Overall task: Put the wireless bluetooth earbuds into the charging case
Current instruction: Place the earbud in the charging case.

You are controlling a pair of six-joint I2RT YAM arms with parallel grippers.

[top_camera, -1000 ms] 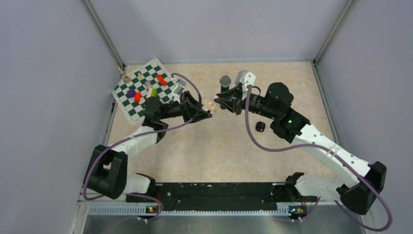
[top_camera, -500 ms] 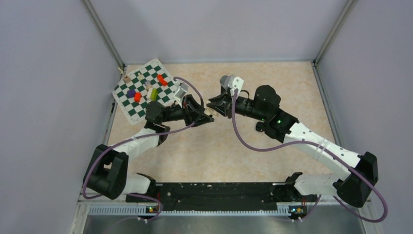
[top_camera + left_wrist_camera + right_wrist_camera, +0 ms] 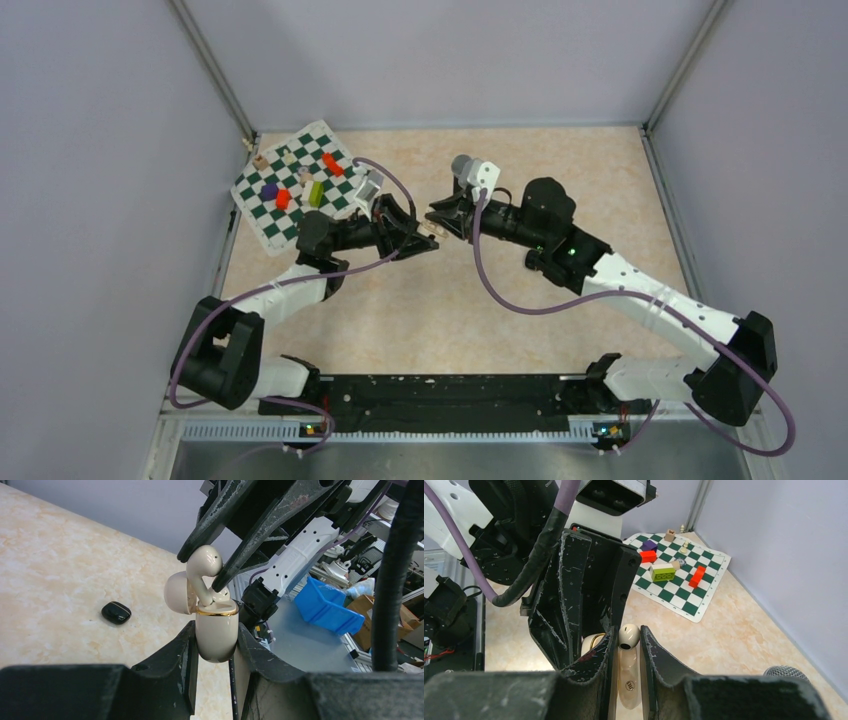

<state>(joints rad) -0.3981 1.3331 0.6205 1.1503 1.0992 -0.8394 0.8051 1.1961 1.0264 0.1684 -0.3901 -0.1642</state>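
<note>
My left gripper (image 3: 426,240) is shut on a cream charging case (image 3: 216,630) with a gold rim, held upright above the table with its lid (image 3: 176,593) open. My right gripper (image 3: 441,218) is shut on a whitish earbud (image 3: 204,562) by its head. The bud's stem reaches down into the case's open mouth. In the right wrist view the bud (image 3: 629,636) sits between my fingertips, with the case's gold rim (image 3: 592,641) just behind the left finger. A small black rounded case (image 3: 116,612) lies on the table. A second bud shows in the case.
A green-and-white chessboard mat (image 3: 295,185) with coloured blocks lies at the back left, also seen in the right wrist view (image 3: 679,575). A microphone with a grey head (image 3: 462,165) stands behind my right gripper. Grey walls enclose the table on three sides.
My right gripper moved left with the earbud and met the case held by my left gripper. The black case is now partly hidden under the right arm in the top view.
</note>
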